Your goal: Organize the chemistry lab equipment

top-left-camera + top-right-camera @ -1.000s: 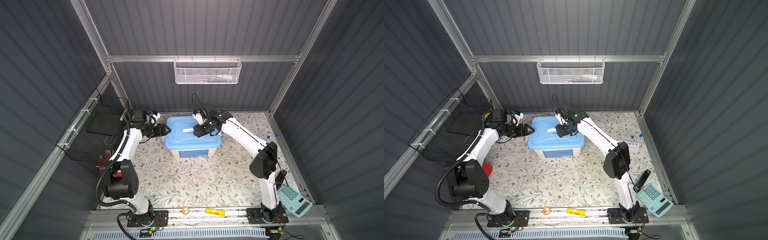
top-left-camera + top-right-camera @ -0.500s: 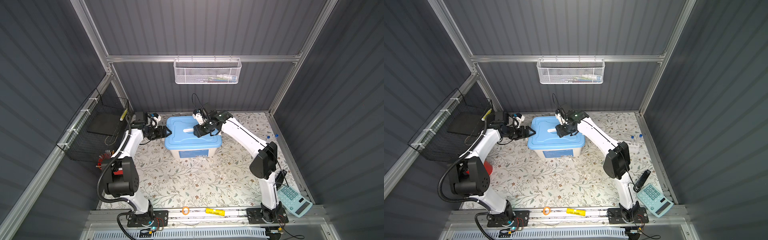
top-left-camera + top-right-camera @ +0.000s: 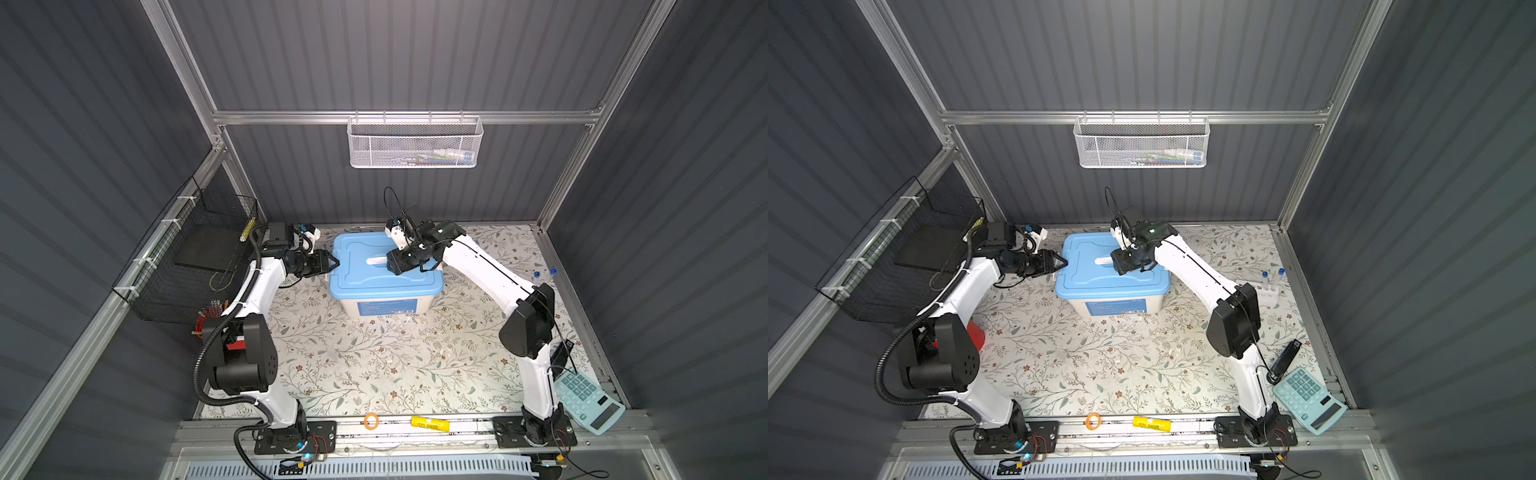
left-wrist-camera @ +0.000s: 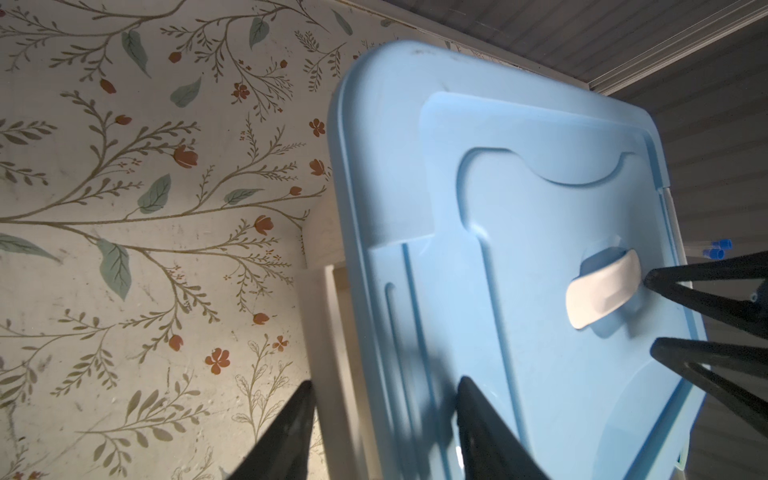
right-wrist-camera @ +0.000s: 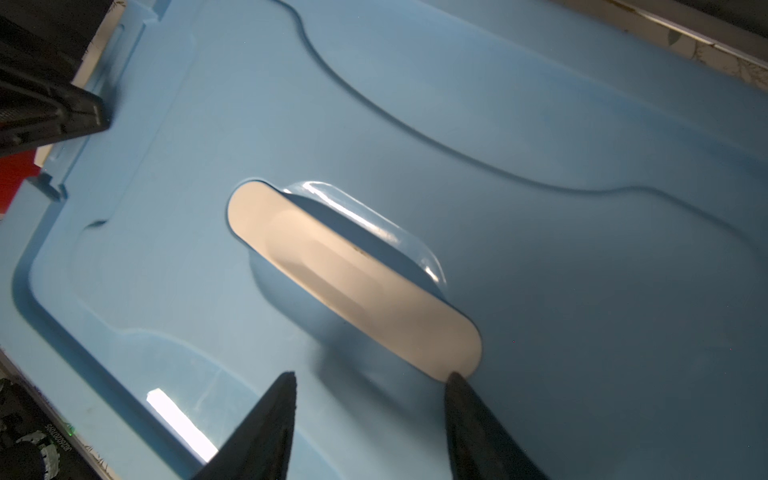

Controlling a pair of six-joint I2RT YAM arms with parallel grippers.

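Rack [image 3: 1268, 296] shows in a top view only

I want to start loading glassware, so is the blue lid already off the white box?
No, in a top view the blue lid sits flat and closed on top of the white box.

Blue-capped tubes [image 3: 1265, 279] upright — white rack [image 3: 1270, 295]
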